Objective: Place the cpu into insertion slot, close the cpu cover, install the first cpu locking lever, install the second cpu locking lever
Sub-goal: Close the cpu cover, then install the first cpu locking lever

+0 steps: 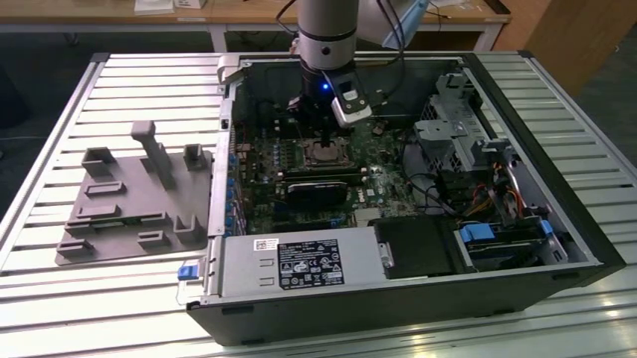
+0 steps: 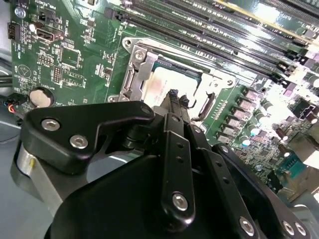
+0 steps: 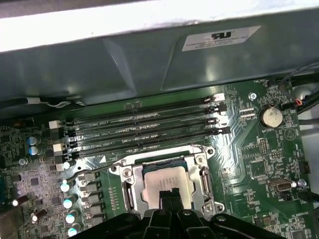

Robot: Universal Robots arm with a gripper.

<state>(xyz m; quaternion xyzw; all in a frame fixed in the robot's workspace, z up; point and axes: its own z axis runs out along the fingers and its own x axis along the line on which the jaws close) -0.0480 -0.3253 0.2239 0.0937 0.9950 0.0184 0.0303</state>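
Note:
The cpu [image 3: 167,180] lies flat in the insertion slot [image 3: 164,163] on the green motherboard, silver top up. The cpu cover [image 3: 125,185] is down around it as a metal frame, with the chip showing through its window. My gripper [image 3: 169,196] hangs right over the near edge of the cpu, its two black fingertips pressed together with nothing between them. In the second wrist view the gripper [image 2: 173,94] points at the cpu [image 2: 164,84] inside the cpu cover [image 2: 140,62]. In the exterior view the gripper [image 1: 327,140] reaches down into the open case over the cpu [image 1: 324,155].
Long black memory slots [image 3: 144,129] run beside the socket, below the case wall [image 3: 149,64]. A coin battery [image 3: 270,117] sits to one side. A black card [image 1: 318,186], power supply [image 1: 289,265] and drive cage [image 1: 468,127] crowd the case. A grey fixture [image 1: 130,201] lies on the exterior view's left.

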